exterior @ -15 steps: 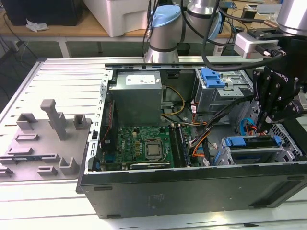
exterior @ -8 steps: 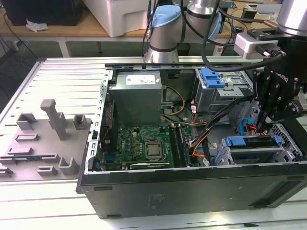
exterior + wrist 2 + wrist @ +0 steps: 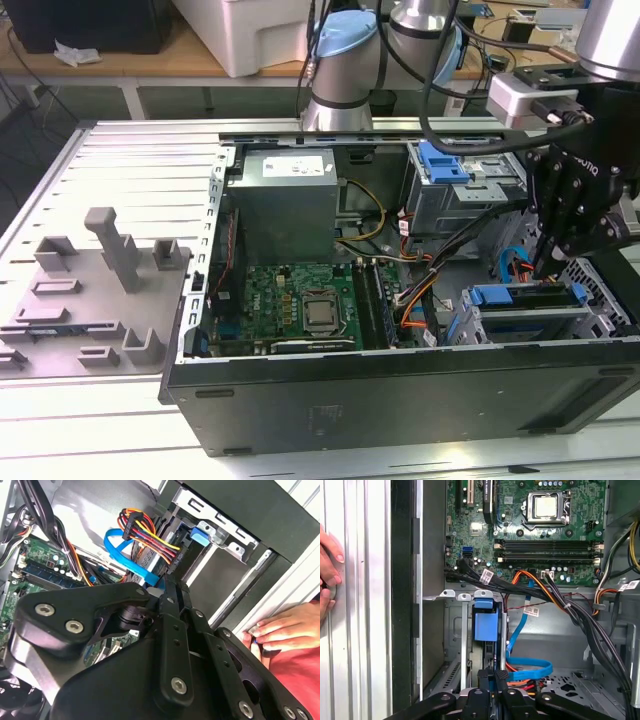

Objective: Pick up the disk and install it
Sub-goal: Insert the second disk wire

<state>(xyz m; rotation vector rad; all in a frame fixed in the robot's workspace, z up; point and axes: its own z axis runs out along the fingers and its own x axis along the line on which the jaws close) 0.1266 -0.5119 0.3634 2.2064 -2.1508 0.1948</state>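
A hand (image 3: 327, 562) is resting on the table rail beside the case (image 3: 400, 385). One disk (image 3: 530, 322) is sitting edge-up in the cage at the case's front corner, long axis running along the case wall. One gripper (image 3: 545, 268) is hanging right above it, fingers pinched narrow at the disk's top edge.

An open computer case (image 3: 400, 400) fills the centre and right of the exterior view, lying on a slatted table (image 3: 120, 150). Inside it, the motherboard (image 3: 300, 300) sits lower centre, with the power supply (image 3: 285, 200) above it in the frame. A drive cage (image 3: 450, 190) stands upper right, and the disk (image 3: 530, 305) sits in a bay at lower right. The gripper (image 3: 545, 265) hangs just above that bay. A fixture block (image 3: 90, 290) lies at the left edge.
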